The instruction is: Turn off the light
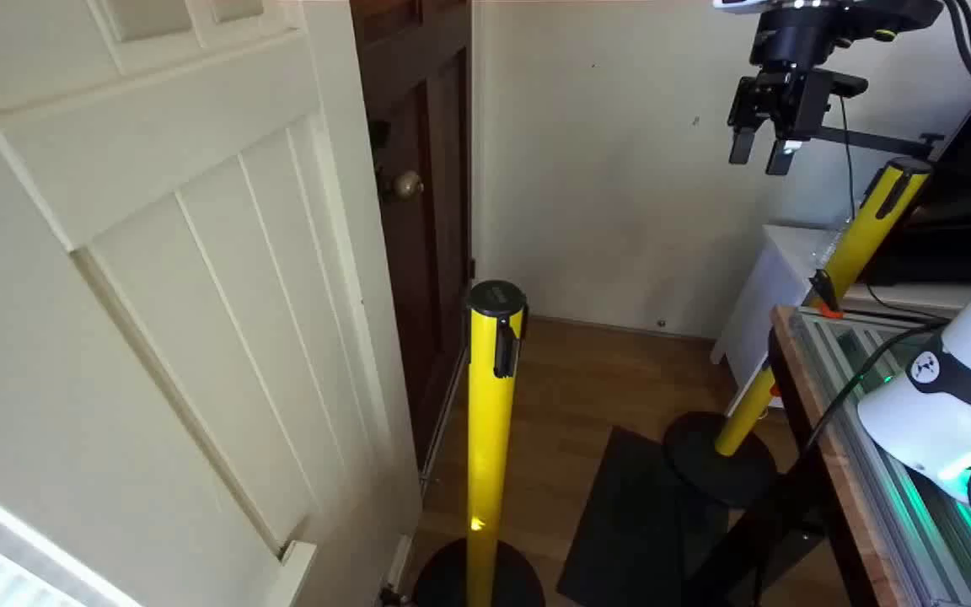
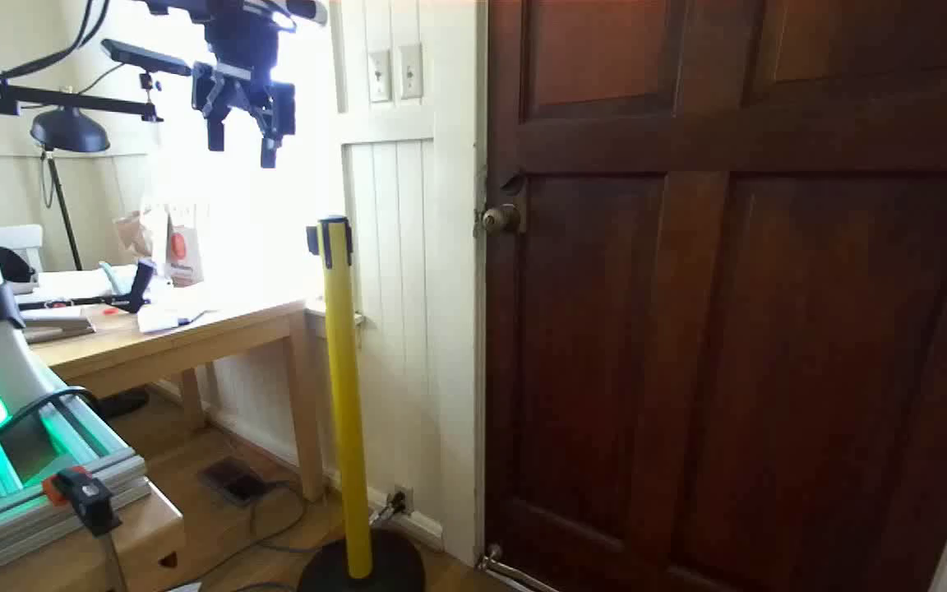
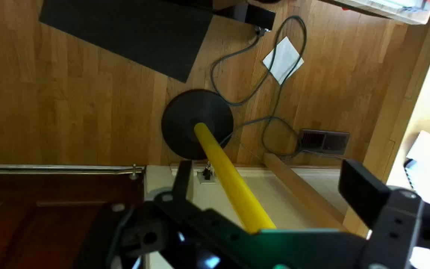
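Observation:
Two pale light switch plates (image 2: 380, 76) (image 2: 410, 71) sit side by side on the white panelled wall, left of the brown door, in an exterior view. Each has a small toggle; its position is too small to tell. The plates do not show in the wrist view. My gripper (image 1: 759, 153) points down in mid-air with its fingers apart and nothing between them. In an exterior view the gripper (image 2: 242, 145) appears left of the plates and lower, apart from the wall. The wrist view shows the open fingers (image 3: 269, 183) above the floor.
A yellow post (image 2: 342, 395) stands before the wall below the switches, also seen in the wrist view (image 3: 233, 179). Another yellow post (image 1: 852, 240) stands near the robot's table. The brown door (image 2: 605, 329) has a knob (image 2: 501, 218). A wooden table (image 2: 169, 349) and black lamp (image 2: 71, 130) are behind.

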Robot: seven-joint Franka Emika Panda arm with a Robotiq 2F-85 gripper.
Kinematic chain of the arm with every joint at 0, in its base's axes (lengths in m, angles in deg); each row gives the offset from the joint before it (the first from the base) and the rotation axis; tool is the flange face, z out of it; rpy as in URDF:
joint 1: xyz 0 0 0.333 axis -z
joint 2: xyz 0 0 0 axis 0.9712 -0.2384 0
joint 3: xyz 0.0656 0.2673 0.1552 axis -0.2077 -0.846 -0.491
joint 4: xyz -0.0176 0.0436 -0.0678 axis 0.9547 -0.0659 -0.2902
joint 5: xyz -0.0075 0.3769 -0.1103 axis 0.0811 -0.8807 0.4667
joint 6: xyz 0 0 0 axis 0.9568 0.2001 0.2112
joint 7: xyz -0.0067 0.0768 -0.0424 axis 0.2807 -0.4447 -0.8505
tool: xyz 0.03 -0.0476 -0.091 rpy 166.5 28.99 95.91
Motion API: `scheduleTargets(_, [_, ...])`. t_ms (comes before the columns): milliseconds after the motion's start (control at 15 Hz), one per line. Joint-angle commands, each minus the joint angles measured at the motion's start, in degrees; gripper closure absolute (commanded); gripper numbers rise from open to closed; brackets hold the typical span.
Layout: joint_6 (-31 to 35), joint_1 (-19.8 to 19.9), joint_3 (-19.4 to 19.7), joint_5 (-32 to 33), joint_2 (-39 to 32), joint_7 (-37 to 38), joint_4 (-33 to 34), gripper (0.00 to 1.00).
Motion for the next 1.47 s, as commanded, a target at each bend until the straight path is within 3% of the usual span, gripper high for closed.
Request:
scheduleTargets(0, [-0.01, 1.04, -0.94, -0.67, -0.32, -0.6, 0.04, 0.0])
scheduleTargets(267, [0.9, -1.44, -2.88, -1.8, -2.72, -0.22, 2.86, 0.0])
scheduleTargets(800, [6.61, -11.27, -14.18, -11.07, -13.38, 6.63, 15.87, 0.0])
scheduleTargets(1133, [14.72, -12.2, -19.23, -11.73, -22.81, 11.91, 26.76, 0.0])
scheduleTargets(1400, [15.35, -12.04, -22.29, -13.68, -29.16, 18.63, 36.15, 0.0])
